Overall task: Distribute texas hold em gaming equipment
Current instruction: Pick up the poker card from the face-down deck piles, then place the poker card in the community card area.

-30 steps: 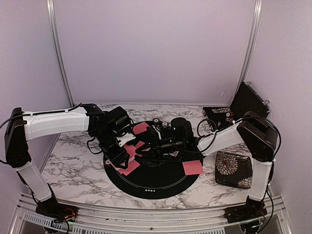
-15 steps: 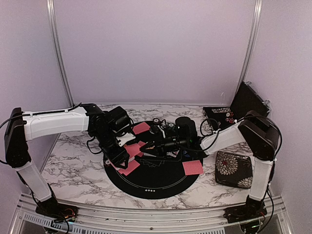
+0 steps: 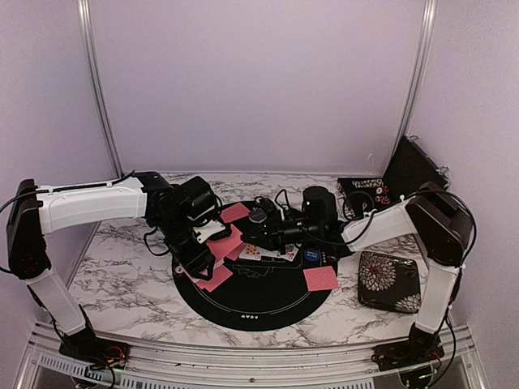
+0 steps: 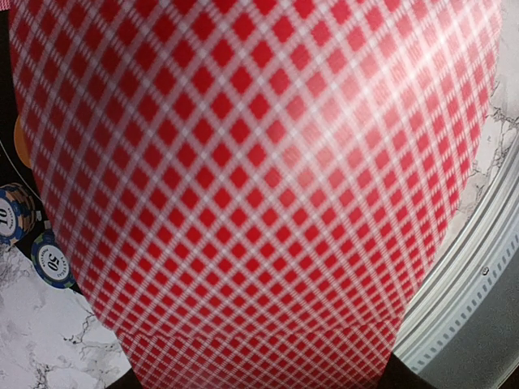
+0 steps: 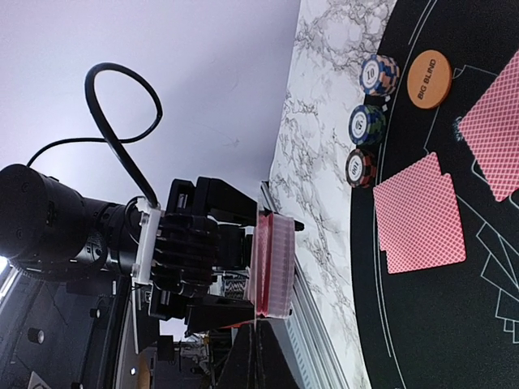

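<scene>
My left gripper (image 3: 207, 258) is shut on a deck of pink-red-backed playing cards (image 3: 229, 243) over the left of the round black mat (image 3: 259, 304). The deck's back fills the left wrist view (image 4: 259, 178). In the right wrist view the deck (image 5: 274, 263) stands on edge in the left gripper (image 5: 259, 259). My right gripper (image 3: 253, 235) is just right of the deck; its jaws (image 5: 258, 348) are closed on one card seen edge-on. Three chip stacks (image 5: 366, 124) and an orange BIG BLIND button (image 5: 428, 79) sit at the mat's edge.
Face-down cards lie on the mat (image 3: 215, 278), (image 3: 320, 278), (image 3: 235, 212). Face-up cards (image 3: 259, 253) and a blue button (image 3: 312, 257) lie near the middle. A black floral case (image 3: 389, 279) sits at the right, another floral pouch (image 3: 365, 190) behind it.
My right arm has drawn back to the right, away from the deck, uncovering the face-up cards and the blue button. The left arm has stayed put.
</scene>
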Motion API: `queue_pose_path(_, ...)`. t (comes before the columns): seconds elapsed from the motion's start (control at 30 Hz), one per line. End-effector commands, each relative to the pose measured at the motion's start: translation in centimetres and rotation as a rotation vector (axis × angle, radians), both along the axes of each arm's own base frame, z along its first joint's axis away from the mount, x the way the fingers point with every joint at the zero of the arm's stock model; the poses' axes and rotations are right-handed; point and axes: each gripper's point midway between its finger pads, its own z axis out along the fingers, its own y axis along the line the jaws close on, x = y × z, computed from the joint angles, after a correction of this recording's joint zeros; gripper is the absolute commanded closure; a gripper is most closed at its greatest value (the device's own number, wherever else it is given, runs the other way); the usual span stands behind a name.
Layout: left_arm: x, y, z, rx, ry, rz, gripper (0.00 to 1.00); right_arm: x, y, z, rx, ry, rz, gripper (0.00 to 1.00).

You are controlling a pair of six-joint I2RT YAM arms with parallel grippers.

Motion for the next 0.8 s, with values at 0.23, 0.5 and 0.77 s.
queue_pose_path(0.23, -0.1, 0.1, 1.2, -0.03, -0.02, 0.006, 0.45, 1.3, -2.1, 1.8, 0.045, -0.056, -0.001, 1.0)
queue_pose_path(0.5, -0.1, 0.1, 1.2, -0.031, -0.02, 0.006, 0.45, 2.0, -2.8, 1.8, 0.045, -0.058, -0.006, 1.0)
queue_pose_path(0.77, -0.2, 0.1, 1.3, -0.034, -0.022, 0.004, 0.45, 3.8, -3.7, 0.4, 0.009, -0.056, -0.021, 1.0)
